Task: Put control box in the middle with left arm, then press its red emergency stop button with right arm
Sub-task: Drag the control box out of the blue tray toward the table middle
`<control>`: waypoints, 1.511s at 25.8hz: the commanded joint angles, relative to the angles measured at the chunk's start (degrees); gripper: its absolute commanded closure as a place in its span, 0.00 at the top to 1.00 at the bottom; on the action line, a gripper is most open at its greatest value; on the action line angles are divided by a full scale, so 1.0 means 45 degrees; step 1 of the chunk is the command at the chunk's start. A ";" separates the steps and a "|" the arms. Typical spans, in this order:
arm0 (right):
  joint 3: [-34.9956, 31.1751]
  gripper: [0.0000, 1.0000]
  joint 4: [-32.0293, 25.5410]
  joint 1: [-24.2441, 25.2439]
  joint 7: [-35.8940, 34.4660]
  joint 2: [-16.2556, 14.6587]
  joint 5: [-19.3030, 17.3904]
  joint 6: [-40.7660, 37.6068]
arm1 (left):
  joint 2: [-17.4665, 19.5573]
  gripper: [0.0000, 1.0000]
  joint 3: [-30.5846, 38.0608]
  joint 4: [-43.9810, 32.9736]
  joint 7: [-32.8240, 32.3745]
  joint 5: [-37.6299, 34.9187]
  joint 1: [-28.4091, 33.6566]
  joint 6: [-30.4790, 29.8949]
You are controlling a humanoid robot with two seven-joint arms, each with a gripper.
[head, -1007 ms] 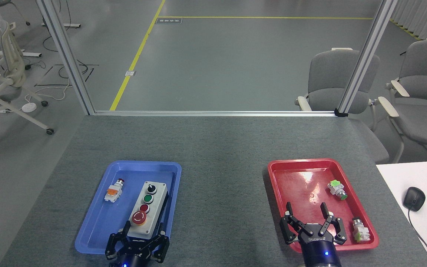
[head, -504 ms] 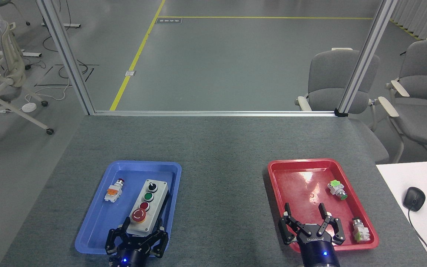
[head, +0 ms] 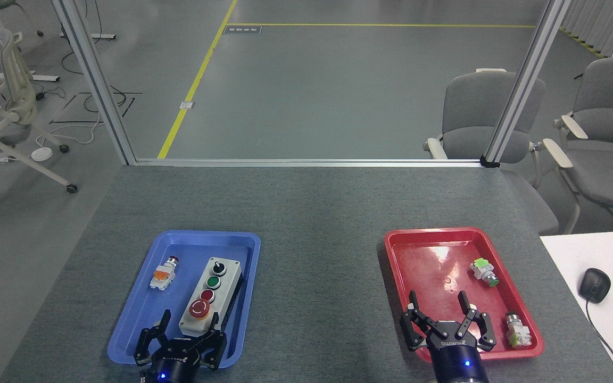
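The control box [head: 212,294], a long light grey casing on a black base with a black knob, a green button, a small red button and the big red emergency stop button [head: 200,308] in a row, lies slightly askew inside the blue plastic tray [head: 141,319], its mushroom-button end nearest me, so it is not yet in the middle [head: 320,276] of the bare dark grey speckled felt. My left gripper [head: 181,332] sits at the tray's near edge with its fingers spread wide, one finger left of the box's near end and the other beside its right corner; I cannot tell whether either one touches the casing. As I judge it, the grasp is what could fail: closing this close to the end could pinch only the corner and let the box pivot or slip, and a finger coming down on the mushroom head would press it with the wrong arm. Dragging rather than lifting could catch the tray's rim and shove the tray along, disturbing the small orange-and-white switch [head: 162,274] beside the box. My right gripper [head: 443,319] hangs open over the near part of the red plastic tray [head: 397,266], holding nothing, near two loose white-bodied switches [head: 500,303].
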 commanded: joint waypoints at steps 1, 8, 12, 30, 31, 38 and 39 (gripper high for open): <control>0.0001 0.97 0.0000 0.0000 -0.0011 -0.0020 0.0000 0.0018 | -0.0001 0.99 -0.0032 0.0093 0.0003 0.0036 -0.0022 -0.0023; 0.0001 0.97 0.0000 0.0020 -0.0011 -0.0059 0.0000 0.0019 | -0.0157 0.99 -0.0110 0.0875 0.0003 0.0036 -0.0237 -0.0023; 0.0000 0.97 0.0000 0.0020 -0.0011 -0.0040 0.0000 0.0019 | -0.0196 0.99 -0.0149 0.1402 0.0003 0.0056 -0.0530 -0.0043; -0.0038 0.97 0.0000 0.0039 -0.0011 -0.0020 0.0000 0.0038 | 0.0019 0.43 -0.0169 0.2730 0.0003 0.0231 -0.1585 -0.0453; -0.0019 0.97 0.0000 0.0039 -0.0011 -0.0020 0.0000 0.0038 | 0.0038 0.32 -0.0169 0.2730 0.0003 0.0231 -0.1585 -0.0570; -0.0019 0.97 0.0000 0.0039 -0.0011 -0.0020 0.0000 -0.0001 | 0.0194 0.00 -0.0149 0.2516 0.0003 0.0251 -0.1585 -0.1019; -0.0019 0.97 0.0000 0.0039 -0.0011 -0.0020 0.0000 -0.0001 | 0.0214 0.00 -0.0149 0.2340 0.0003 0.0251 -0.1604 -0.1078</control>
